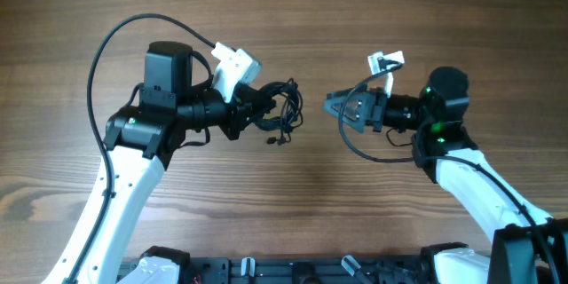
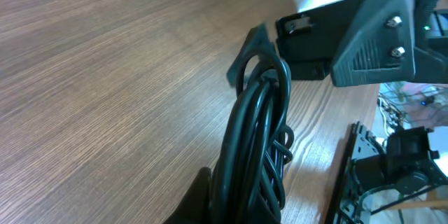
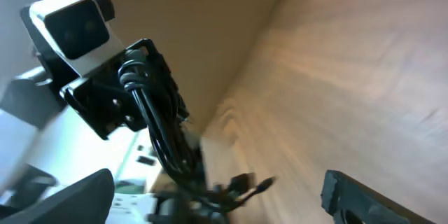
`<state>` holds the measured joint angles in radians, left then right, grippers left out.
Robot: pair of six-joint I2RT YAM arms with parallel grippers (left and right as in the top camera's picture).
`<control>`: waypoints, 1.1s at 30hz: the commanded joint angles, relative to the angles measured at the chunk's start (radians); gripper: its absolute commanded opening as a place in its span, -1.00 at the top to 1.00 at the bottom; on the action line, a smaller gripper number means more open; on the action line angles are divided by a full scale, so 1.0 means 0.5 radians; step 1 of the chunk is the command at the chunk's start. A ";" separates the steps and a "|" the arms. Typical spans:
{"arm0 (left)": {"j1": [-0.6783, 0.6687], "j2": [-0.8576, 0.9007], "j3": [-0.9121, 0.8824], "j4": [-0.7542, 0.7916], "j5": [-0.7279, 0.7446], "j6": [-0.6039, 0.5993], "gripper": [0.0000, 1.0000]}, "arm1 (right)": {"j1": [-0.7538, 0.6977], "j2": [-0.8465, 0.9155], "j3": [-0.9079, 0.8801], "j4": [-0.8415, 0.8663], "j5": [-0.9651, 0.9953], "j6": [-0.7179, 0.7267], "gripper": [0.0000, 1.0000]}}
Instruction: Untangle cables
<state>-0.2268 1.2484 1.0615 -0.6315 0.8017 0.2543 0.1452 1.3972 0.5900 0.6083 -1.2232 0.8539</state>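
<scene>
Cables [image 1: 288,111] are gathered in a tangled black bundle, clamped between the closed fingers of the left gripper [image 1: 264,106] over the middle of the wooden table [image 1: 293,222]. Right gripper [image 1: 340,106] faces the bundle from the opposite side, near it but not touching, with its jaws spread wide and holding nothing.

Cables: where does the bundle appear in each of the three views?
Overhead: the cables are just left of the picture's centre.
Left wrist: the cables run from the bottom edge up through the middle.
Right wrist: the cables are left of centre, running down to the bottom edge.
Shared landmark: the wooden table.
</scene>
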 commanded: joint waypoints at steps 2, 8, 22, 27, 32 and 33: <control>0.011 -0.017 0.007 0.032 0.108 0.121 0.92 | 0.141 0.012 0.011 0.026 0.024 -0.134 -0.90; 0.011 -0.017 0.007 0.036 0.380 0.118 0.92 | 0.381 0.013 0.011 0.104 0.636 -0.496 -0.44; -0.047 -0.018 0.008 0.055 0.218 0.106 0.09 | 0.471 0.013 0.011 -0.115 0.440 -0.907 0.91; -0.047 -0.018 0.008 0.066 0.046 0.106 0.54 | 0.409 0.013 0.011 -0.178 0.280 -0.967 0.92; -0.048 -0.017 0.008 -0.211 0.048 0.201 0.48 | 0.266 0.013 0.011 -0.179 0.137 -0.969 0.91; -0.048 -0.017 0.008 -0.247 0.062 0.211 0.41 | 0.264 0.013 0.011 -0.179 0.137 -0.969 0.91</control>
<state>-0.2440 1.2491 1.0622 -0.7242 0.8310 0.3172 0.2855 1.3994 0.5915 0.5098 -1.1019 0.3897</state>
